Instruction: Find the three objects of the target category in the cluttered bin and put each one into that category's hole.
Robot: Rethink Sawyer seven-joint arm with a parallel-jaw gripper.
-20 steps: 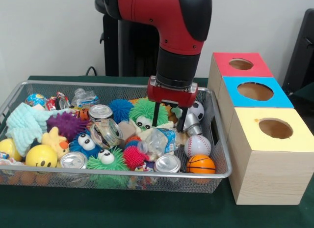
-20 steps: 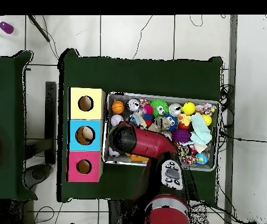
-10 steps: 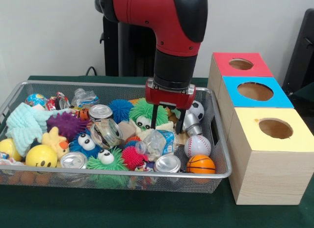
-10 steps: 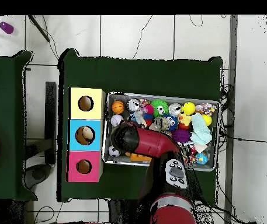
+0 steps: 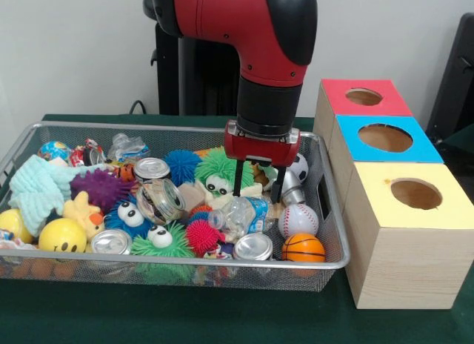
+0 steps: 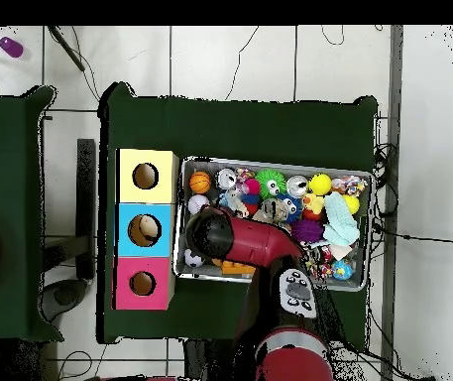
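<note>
gripper (image 5: 258,190): we've got it spread, holding nothing, low over the basket's (image 5: 335,244) box-side end
balls: baseball (image 5: 299,219) and basketball (image 5: 303,247) sit there, nearest the boxes (image 5: 400,244), easy reach

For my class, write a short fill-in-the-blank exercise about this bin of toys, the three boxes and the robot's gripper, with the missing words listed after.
1. The box nearest the camera in the front view has a ____ top.
2. The gripper hangs with its fingers ____ over the wire bin.
3. The orange basketball lies just in front of the white ____.
4. The middle box has a ____ top.

Missing words: yellow; open; baseball; blue
</note>
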